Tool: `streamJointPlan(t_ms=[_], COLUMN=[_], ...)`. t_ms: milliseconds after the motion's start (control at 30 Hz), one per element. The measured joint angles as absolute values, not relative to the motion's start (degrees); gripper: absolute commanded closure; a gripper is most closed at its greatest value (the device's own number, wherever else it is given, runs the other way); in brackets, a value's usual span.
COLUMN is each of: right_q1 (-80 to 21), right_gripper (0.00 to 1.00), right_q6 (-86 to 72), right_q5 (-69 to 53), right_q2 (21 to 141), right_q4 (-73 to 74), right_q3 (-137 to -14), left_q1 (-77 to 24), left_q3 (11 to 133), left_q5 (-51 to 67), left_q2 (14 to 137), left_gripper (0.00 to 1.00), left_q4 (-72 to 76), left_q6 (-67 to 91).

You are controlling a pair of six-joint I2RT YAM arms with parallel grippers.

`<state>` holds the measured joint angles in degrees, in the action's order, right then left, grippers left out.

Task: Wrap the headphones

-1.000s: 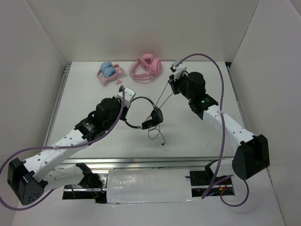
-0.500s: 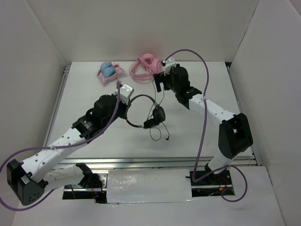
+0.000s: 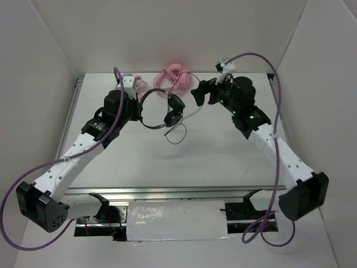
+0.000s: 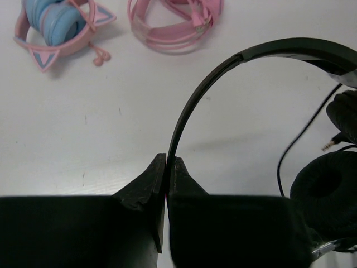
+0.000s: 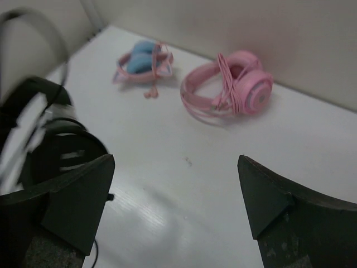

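On my left wrist feed, the left gripper [image 4: 167, 163] has its jaws pressed together on the thin headband [image 4: 192, 100] of the black headphones [image 3: 176, 103], pinching it low in the frame. The band arcs up to the upper right, one round earcup [image 4: 319, 190] hangs at the lower right, and the cable [image 4: 304, 134] runs down beside it. In the top view I see them at upper centre, held above the table [image 3: 223, 162], a loop of cable dangling below. The right gripper [image 3: 202, 94] sits just right of the earcups, fingers spread wide, gripping nothing. The pink headphones [image 5: 234, 86] and the pink pair with blue earcups [image 5: 142, 62] lie along the table's top edge
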<state>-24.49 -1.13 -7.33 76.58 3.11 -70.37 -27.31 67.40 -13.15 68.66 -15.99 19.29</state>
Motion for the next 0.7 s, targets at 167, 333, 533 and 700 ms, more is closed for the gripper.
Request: streamJointPlan(t_ms=[167,333,533,700], right_q1=[-21.2,-20.3,-20.4,-21.3], right_gripper=[0.0,0.0,0.46,0.09], right_q6=[-5.0,-5.3,-6.0,-5.6], right_q5=[-10.7,-13.0,-12.7,-10.9], right_q2=[66.9,62.8,57.5,54.5], right_q4=[3.5,4.8,6.7,6.6], right_q3=[-71.0,-65.2,-54.1,-53.9], left_q1=[-25.0,-23.5,-21.4,-20.4], left_q3=[65.6,65.6,65.6,65.0], left_q5=[-10.5,-9.2,-6.9,-4.0], left_q2=[69.5,70.0,70.7,71.0], left_gripper=[1.0,1.0,1.0,1.0], left_q4=[-17.8,-18.9,-18.9,-17.8], left_q6=[21.7,24.1,24.7,25.9])
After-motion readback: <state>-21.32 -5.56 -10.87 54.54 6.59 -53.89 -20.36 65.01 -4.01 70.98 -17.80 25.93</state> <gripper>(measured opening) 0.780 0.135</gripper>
